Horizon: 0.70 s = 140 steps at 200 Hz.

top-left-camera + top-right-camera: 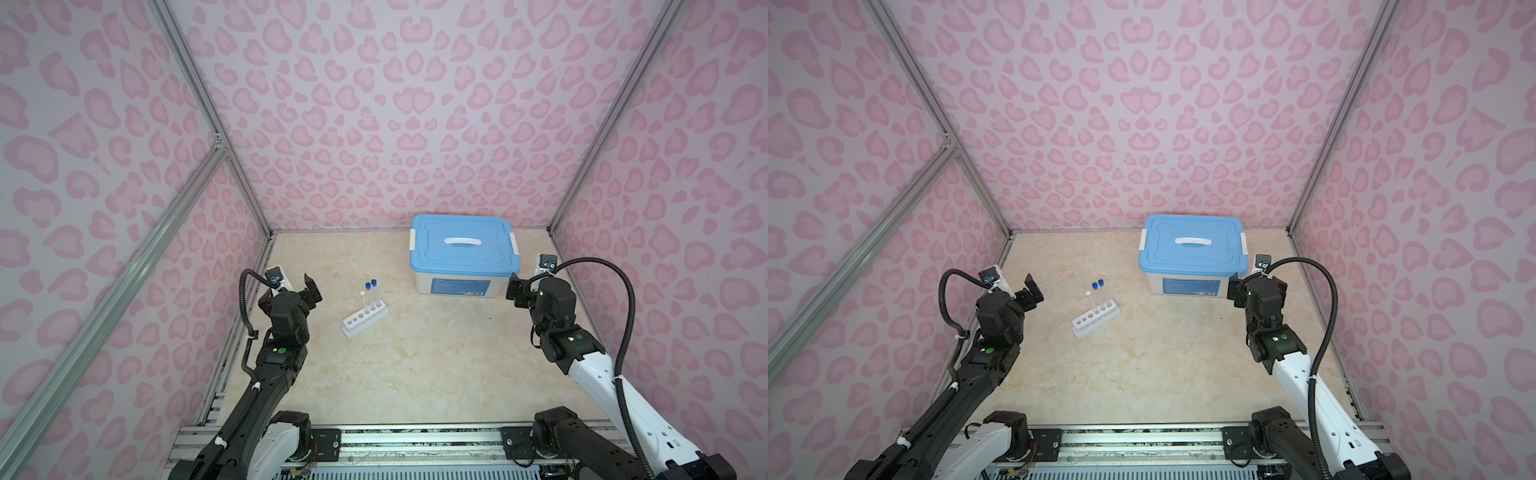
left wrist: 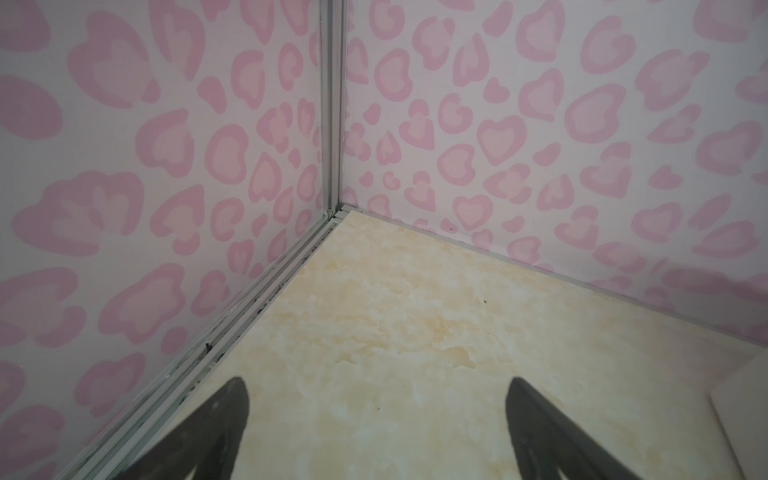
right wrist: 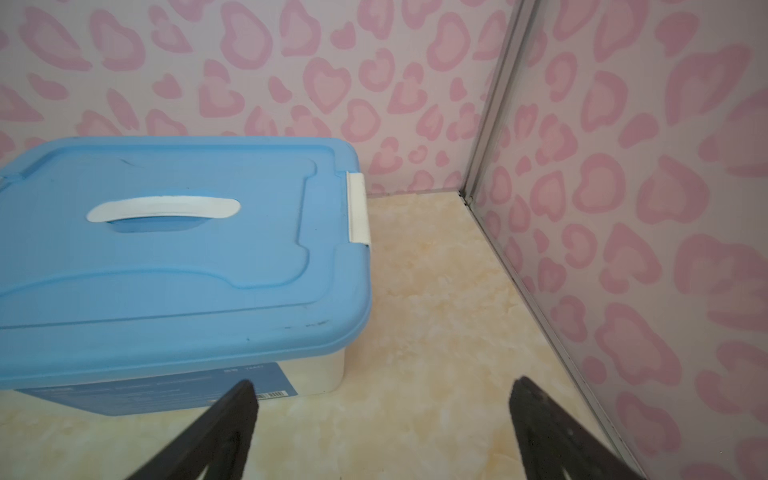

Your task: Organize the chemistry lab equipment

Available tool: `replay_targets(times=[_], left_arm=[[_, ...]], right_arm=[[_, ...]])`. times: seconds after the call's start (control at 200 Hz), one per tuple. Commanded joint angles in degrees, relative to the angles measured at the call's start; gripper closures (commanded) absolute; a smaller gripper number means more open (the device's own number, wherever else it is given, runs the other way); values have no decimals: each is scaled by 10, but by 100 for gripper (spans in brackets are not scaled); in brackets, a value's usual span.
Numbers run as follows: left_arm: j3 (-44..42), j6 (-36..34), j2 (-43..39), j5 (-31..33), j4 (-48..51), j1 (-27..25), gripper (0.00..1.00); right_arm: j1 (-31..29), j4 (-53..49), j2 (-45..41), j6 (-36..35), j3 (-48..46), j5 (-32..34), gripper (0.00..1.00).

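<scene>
White six-hole rack point(image 1: 365, 321), three test tubes point(image 1: 370, 297) upright, left of bench centre, near left gripper point(image 1: 312, 289); right gripper point(image 1: 514, 290) well apart. Both spread wide, empty.

Back wall point(image 1: 415, 104), 12 o'clock: pale panel, pink leopard-heart print. Left wall point(image 1: 62, 208), 9 o'clock, right wall point(image 1: 706, 208), 3 o'clock: same print. Aluminium post point(image 1: 197, 83) at 11 o'clock corner. Floor point(image 1: 415, 365): cream marble-look, evenly lit. Slotted metal rail point(image 1: 415, 436), 6 o'clock.

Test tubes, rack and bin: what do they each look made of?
Test tubes: clear and glossy, glass or hard plastic, cannot tell; the table shows through them. Rack: opaque white matte, likely moulded plastic. Bin: white plastic body, smooth blue plastic lid with moulded ridges and scuffs.
</scene>
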State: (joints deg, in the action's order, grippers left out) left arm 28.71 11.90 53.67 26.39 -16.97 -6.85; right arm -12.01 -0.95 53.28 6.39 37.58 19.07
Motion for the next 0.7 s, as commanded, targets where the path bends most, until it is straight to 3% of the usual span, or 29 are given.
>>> replay_targets(times=[0.0, 0.225, 0.315, 0.455, 0.575, 0.695], left_arm=[[-32, -22, 24, 31, -119, -1, 2], [-116, -29, 82, 37, -234, 8, 2], [-132, -28, 109, 7, -273, 15, 3], [-121, -53, 169, -28, -299, 21, 2], [-138, -78, 215, -43, -388, 30, 2], [-133, -79, 265, -85, -421, 45, 2]], right_arm=[[12, 58, -9, 26, -53, 75, 4], [28, 248, 2, 16, -194, 121, 3], [32, 320, 31, 18, -229, 132, 3], [39, 420, 103, 25, -253, 127, 3], [41, 481, 175, 25, -250, 128, 3], [47, 504, 214, 34, -231, 110, 3]])
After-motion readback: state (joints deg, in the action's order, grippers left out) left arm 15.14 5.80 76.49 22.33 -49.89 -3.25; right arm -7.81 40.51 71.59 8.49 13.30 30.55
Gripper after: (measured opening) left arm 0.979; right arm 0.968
